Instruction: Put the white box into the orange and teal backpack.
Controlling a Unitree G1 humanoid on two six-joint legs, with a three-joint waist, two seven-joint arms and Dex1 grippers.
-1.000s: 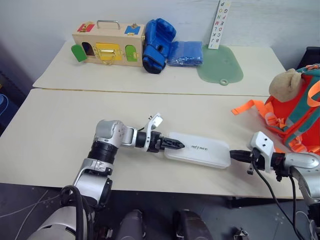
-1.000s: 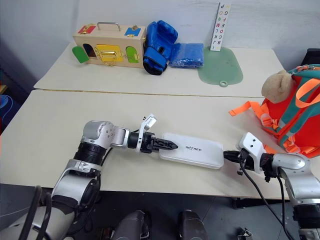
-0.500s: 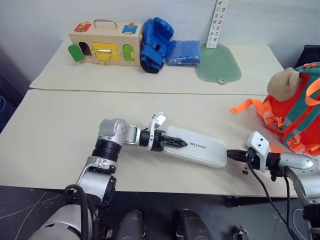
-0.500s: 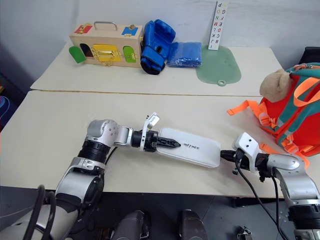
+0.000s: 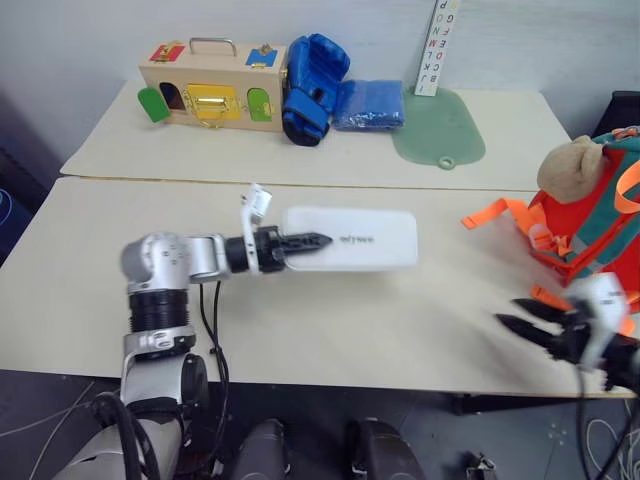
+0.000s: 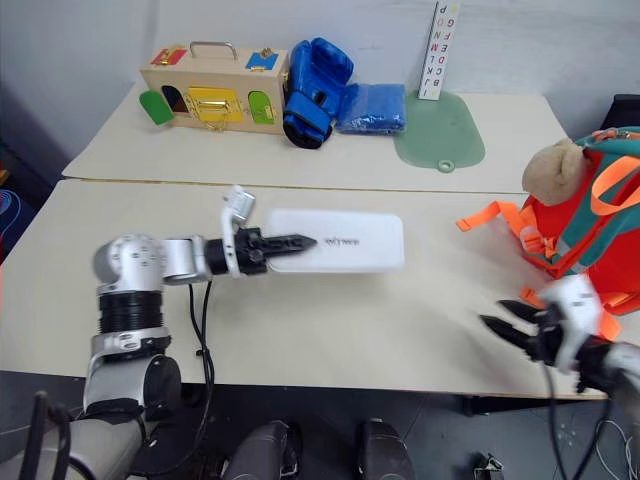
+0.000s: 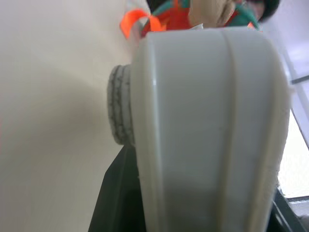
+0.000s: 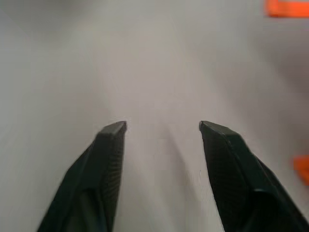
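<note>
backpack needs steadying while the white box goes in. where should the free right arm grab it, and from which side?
A judgement: take the orange and teal backpack by the loose orange strap trailing onto the table, coming from the table side. It is thin and flat, sticks out toward the right gripper, whose jaws stand open, and lies away from the plush toy. The left gripper holds the white box.

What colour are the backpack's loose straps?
Bright orange straps on the backpack; clearest in the left eye view.

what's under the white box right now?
Only bare tabletop. The white box looks lifted off it, clamped at one end by the left gripper. The box's underside is mostly hidden, so anything stuck there can't be seen.
</note>
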